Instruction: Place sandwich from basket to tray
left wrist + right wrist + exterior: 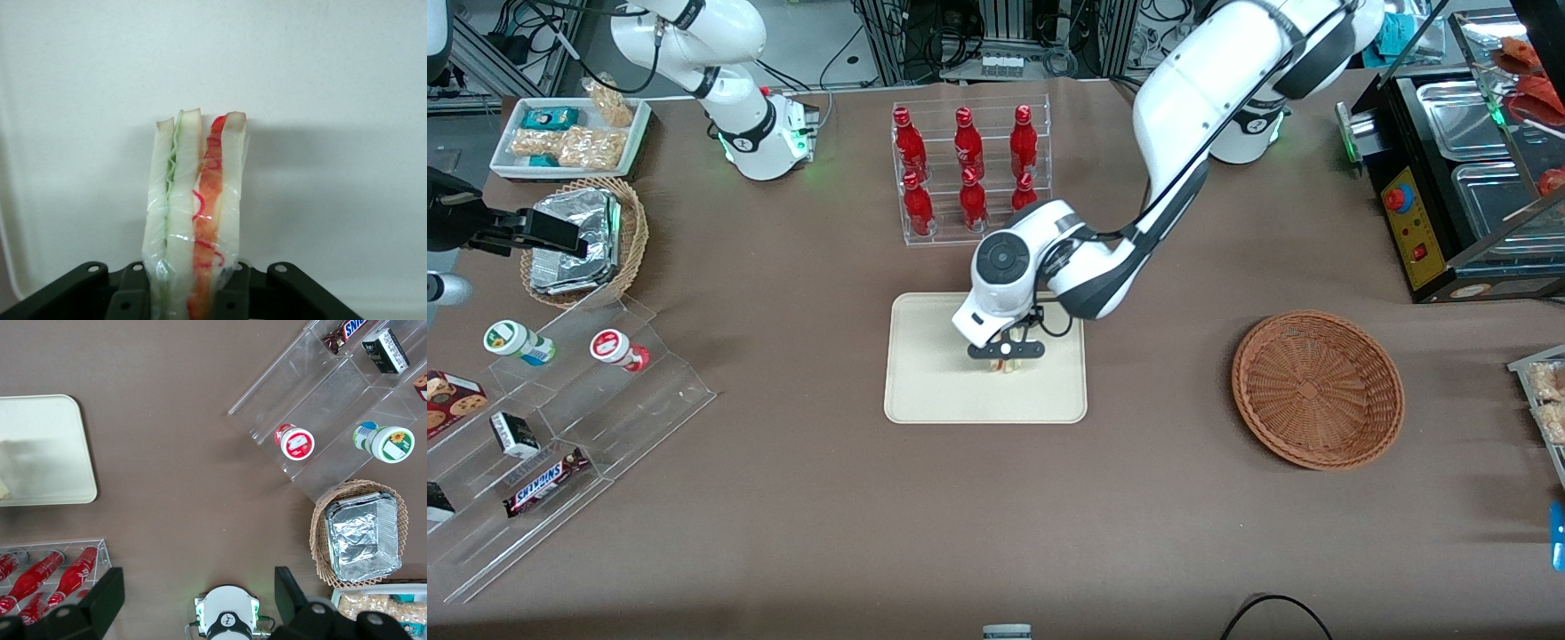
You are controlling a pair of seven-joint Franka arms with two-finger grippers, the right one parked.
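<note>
Front view: gripper (pixel 1007 351) low over cream tray (pixel 925 391), clamped on wrapped sandwich (pixel 197 227), held upright above tray's middle; wicker basket (pixel 1318 388) well apart toward working arm's end.

Readable text: one brand only.
"SNICKERS" stands on the chocolate bar (pixel 544 481) lying in the clear acrylic stepped rack (pixel 560 462), at the table's 8 o'clock.

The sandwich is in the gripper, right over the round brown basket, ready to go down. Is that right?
Not quite. The gripper does hold the sandwich, but it is over the cream tray, not the basket. The front view shows the basket with nothing in it, toward the working arm's end of the table, and the left wrist view shows pale tray surface around the sandwich.
</note>
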